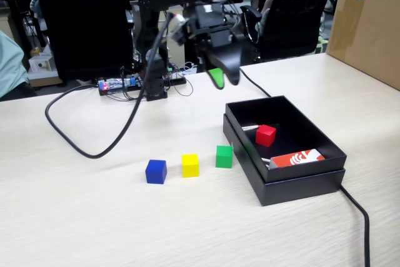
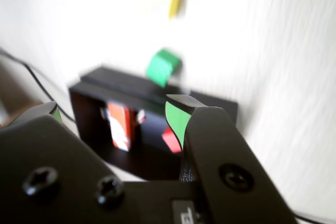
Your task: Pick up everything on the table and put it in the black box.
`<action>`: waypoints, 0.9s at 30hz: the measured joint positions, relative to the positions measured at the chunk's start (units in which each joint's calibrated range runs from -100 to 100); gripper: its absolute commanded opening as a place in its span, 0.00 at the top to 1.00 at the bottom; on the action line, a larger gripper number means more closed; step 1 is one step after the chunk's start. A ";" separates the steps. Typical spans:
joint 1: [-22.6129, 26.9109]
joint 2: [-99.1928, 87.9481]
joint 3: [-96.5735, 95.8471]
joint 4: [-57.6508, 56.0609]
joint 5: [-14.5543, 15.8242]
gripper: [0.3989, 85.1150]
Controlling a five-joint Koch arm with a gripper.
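Observation:
A blue cube [image 1: 155,171], a yellow cube [image 1: 190,165] and a green cube [image 1: 224,156] stand in a row on the table, left of the black box [image 1: 300,186]. A red cube [image 1: 265,135] lies inside the box beside a red and white card [image 1: 297,158]. My gripper [image 1: 224,79] hangs in the air above the table behind the box, empty. In the wrist view the gripper [image 2: 115,113] is open, its green-padded jaws wide apart, with the box [image 2: 86,108], red cube [image 2: 171,139], green cube [image 2: 163,67] and yellow cube [image 2: 175,1] beyond it.
A black cable [image 1: 94,148] loops over the table left of the cubes. Another cable [image 1: 362,217] runs from the box's right corner to the front edge. A cardboard carton [image 1: 369,23] stands at the back right. The arm's base [image 1: 153,85] sits at the back.

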 measured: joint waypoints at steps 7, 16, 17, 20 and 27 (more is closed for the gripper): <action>-9.57 6.86 -1.92 0.00 -4.44 0.45; -12.65 29.51 -2.19 0.00 -5.57 0.44; -12.70 30.68 -1.92 0.00 -5.47 0.44; -12.75 34.82 1.64 0.08 -5.52 0.44; -12.45 45.31 10.31 0.08 -4.98 0.48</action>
